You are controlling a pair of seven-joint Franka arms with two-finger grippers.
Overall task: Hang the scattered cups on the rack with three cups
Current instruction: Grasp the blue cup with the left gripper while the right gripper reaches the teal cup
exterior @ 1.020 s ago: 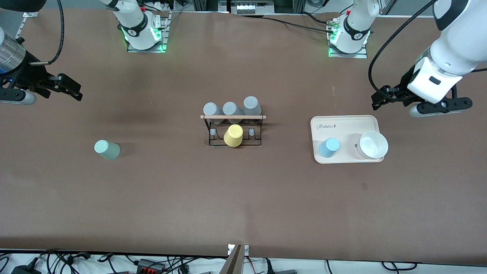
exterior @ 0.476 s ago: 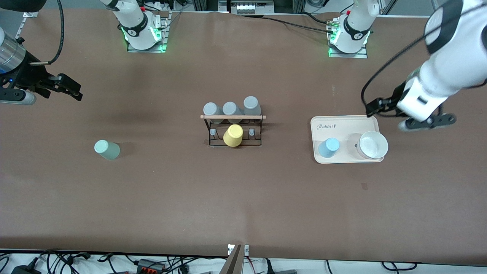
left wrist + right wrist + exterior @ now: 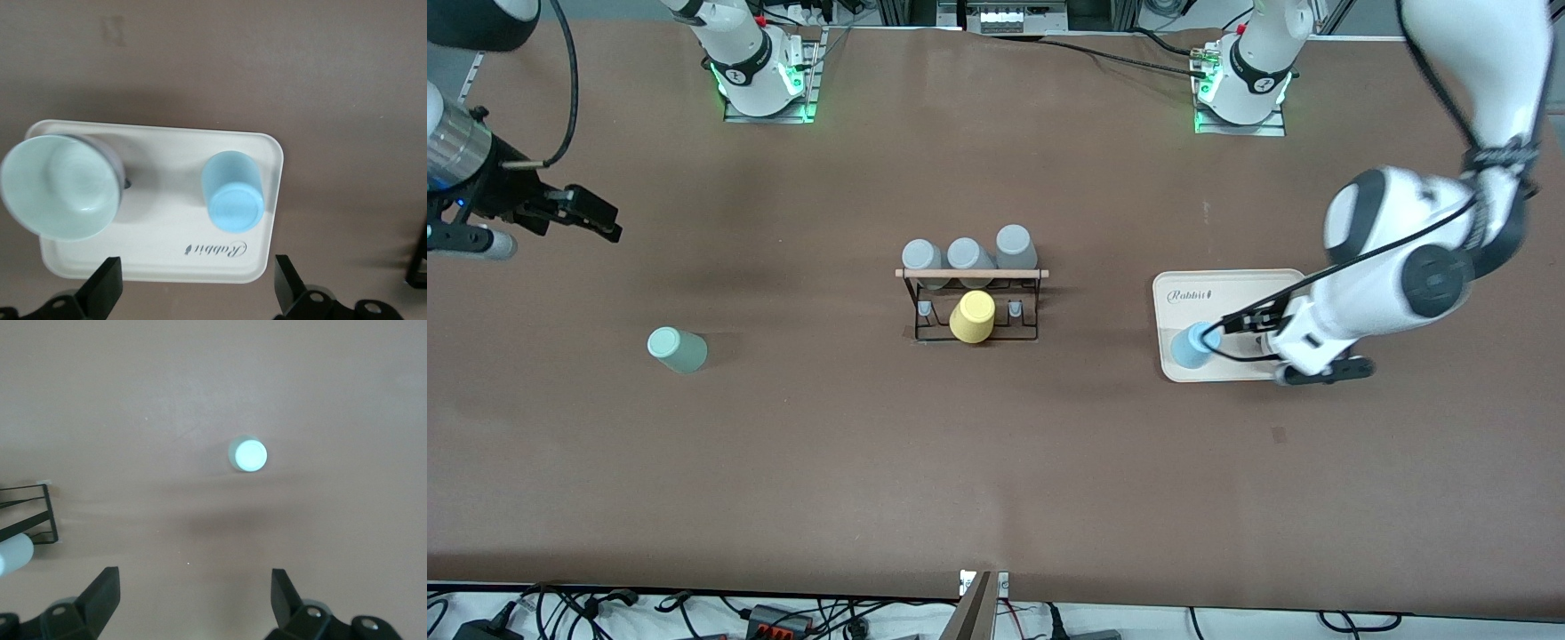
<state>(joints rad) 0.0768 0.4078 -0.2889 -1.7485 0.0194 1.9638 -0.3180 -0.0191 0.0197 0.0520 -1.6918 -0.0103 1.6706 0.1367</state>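
Left wrist view shows the white bowl [image 3: 60,187] that the left arm hides from the front. Left pincer [image 3: 197,293] is spread wide above the cream tray [image 3: 1232,283], light blue cup [image 3: 1192,345] upside down on it. Right pincer [image 3: 193,603] is open, waiting over the table's [image 3: 996,462] right-arm end above the mint cup [image 3: 676,348]. Rack [image 3: 971,302] is mid-table.

One piece of writing could be read: the word "Rabbit" in dark cursive script, printed on the cream tray [image 3: 1232,283] at the left arm's end of the table. It stood in the tray's corner toward the rack and the robots' bases, and showed upside down in the left wrist view [image 3: 215,249]. Nothing else carried legible text.
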